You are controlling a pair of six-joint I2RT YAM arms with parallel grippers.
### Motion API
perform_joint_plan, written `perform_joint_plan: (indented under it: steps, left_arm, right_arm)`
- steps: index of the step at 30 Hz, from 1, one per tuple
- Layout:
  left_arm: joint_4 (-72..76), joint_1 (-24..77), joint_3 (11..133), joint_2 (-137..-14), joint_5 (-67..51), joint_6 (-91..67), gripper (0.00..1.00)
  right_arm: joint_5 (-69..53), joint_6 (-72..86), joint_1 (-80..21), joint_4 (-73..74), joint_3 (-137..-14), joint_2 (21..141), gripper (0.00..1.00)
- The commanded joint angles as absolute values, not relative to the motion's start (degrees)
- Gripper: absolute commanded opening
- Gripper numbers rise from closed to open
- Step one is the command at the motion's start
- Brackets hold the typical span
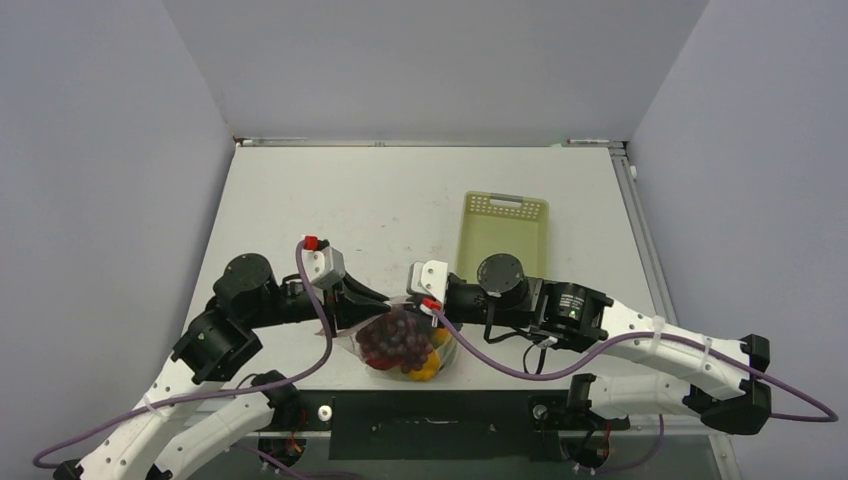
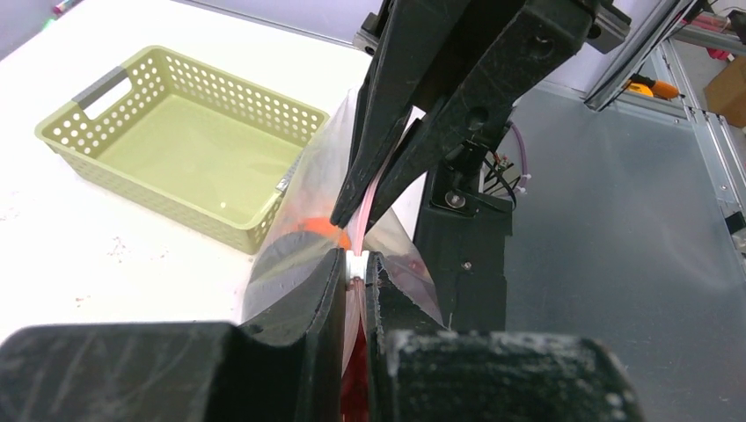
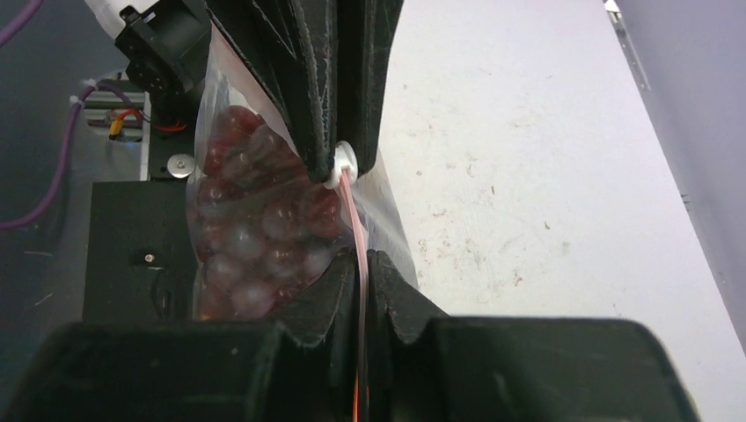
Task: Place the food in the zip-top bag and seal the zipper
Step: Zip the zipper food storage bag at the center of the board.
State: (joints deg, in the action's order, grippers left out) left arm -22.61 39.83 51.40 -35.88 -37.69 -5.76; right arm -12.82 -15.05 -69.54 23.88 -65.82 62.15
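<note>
The zip-top bag (image 1: 449,352) lies at the table's near edge between both arms, its clear plastic (image 2: 308,176) standing up. Through it show dark red grapes (image 1: 395,340) and a yellow pepper (image 1: 428,366); the grapes (image 3: 255,229) fill only part of the right wrist view. The pink zipper (image 2: 362,218) runs taut between the two grippers. My left gripper (image 2: 354,264) is shut on the zipper at its white slider (image 3: 341,165). A short way along the strip (image 3: 353,211), my right gripper (image 3: 361,260) is shut on it too. From above, the left gripper (image 1: 390,300) and right gripper (image 1: 426,303) almost meet over the bag.
A pale yellow-green mesh basket (image 1: 505,235) stands behind the right arm with nothing in it; its rim (image 2: 114,83) also shows in the left wrist view. A black mounting plate (image 1: 430,410) runs along the table's near edge, just below the bag.
</note>
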Motion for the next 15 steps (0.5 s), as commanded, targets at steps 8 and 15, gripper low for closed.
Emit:
perform_joint_plan:
  steps: [8,15]
  left_arm:
    - [-23.79,39.79,57.37,-32.65,-33.31,-5.23,0.0]
    - [-25.38,39.8,58.08,-31.49,-31.44,-4.75,0.0]
  right_arm:
    - [-0.83,-11.81,-69.34,19.54,-60.72,53.99,0.05]
    - [3.11,-11.04,-69.41,19.05,-59.57,53.1,0.05]
